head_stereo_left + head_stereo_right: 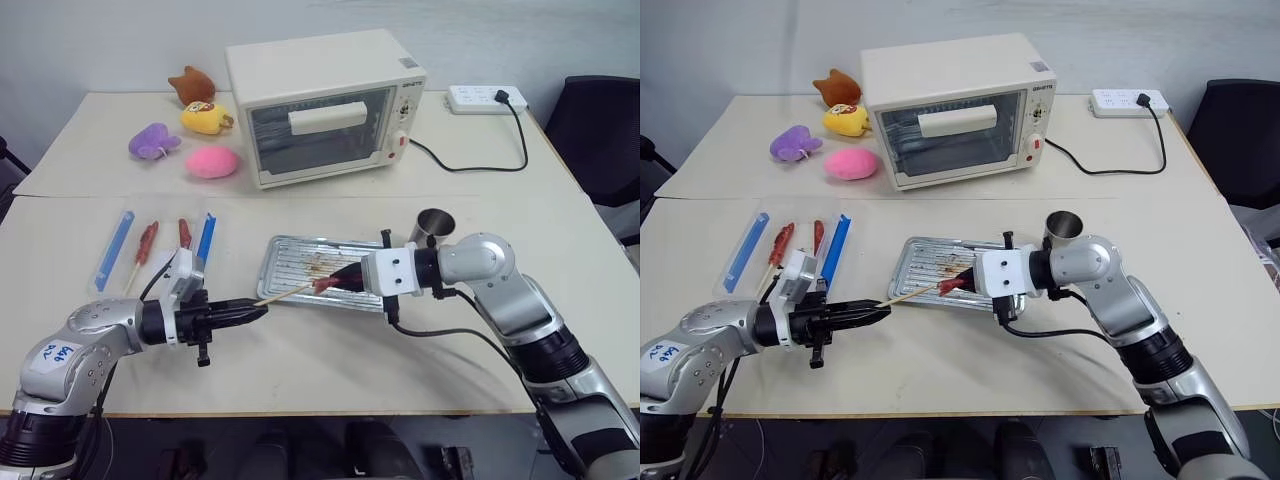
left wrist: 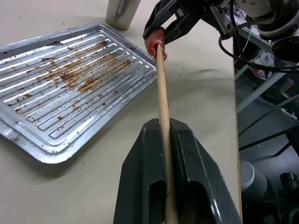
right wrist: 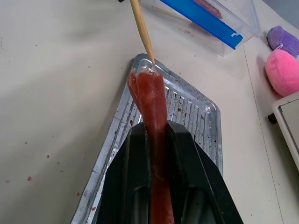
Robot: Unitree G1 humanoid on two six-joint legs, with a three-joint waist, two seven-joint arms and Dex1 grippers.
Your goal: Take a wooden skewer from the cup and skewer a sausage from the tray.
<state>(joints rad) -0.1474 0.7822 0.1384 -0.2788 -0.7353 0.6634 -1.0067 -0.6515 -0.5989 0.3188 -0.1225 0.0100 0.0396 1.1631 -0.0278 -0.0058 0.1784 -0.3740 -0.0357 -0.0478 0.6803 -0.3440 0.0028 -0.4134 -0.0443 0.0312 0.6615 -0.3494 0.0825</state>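
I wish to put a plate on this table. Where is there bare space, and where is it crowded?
Bare tabletop lies between the white power strip and the small grey steel cup, and along the near edge. It is crowded by the plush toys, the white toaster oven and the silver ridged tray.

Two pale beige tabletops butt together into one surface (image 1: 330,360), with a seam running across between them. Behind stands a plain, light grey-white wall (image 1: 120,40) — evenly lit, no windows in sight. A black office chair (image 1: 605,125) sits off the right far corner. Below the near edge lies a dark floor (image 1: 330,445).
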